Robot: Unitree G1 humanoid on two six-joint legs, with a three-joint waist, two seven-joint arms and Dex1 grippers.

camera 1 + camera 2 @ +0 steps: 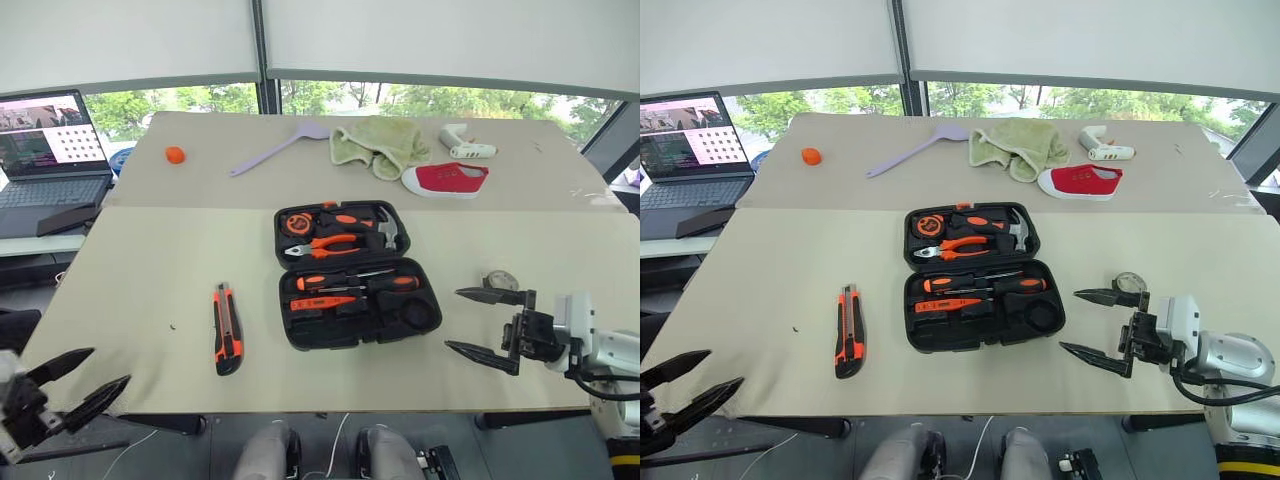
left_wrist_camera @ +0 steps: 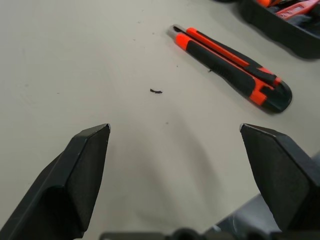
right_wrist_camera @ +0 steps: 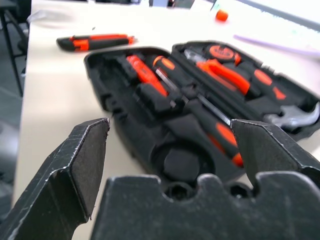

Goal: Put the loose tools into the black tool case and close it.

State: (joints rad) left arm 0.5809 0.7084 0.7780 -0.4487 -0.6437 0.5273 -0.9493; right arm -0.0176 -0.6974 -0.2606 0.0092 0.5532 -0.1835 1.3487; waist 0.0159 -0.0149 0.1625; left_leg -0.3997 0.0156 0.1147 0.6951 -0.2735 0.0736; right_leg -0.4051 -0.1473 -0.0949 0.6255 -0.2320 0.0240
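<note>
So, from where I sit, the one tool left outside is the utility knife [image 1: 227, 328]. It lies flat on the table [image 1: 150, 260], to the left of the black tool case [image 1: 355, 275] and a little apart from it, level with the case's near half. Its long axis runs near to far, almost parallel to the case's left wall, with the black butt end toward me.

My left gripper [image 1: 78, 382] is the nearer arm. It hangs off the near-left edge of the table with both fingers spread wide and nothing between them. The knife lies ahead of it and to its right, so I judge the coming reach goes forward and inward, with the jaws needing to straddle the knife across its narrow width.

My right gripper [image 1: 488, 325] hovers over the table just right of the case's near half, pointing left at it, its fingers also wide apart and empty.

The case lies fully open, lid half far, base half near. In the far half I see the tape measure [image 1: 297, 223], the pliers [image 1: 325, 243] and the hammer [image 1: 392, 231]. In the near half sit two screwdrivers with black-orange handles [image 1: 355, 281], and the slim orange screwdriver [image 1: 320, 302] below them; the round near-right recess is empty. A long recess along the near edge looks empty; I take that to be for the knife.
</note>
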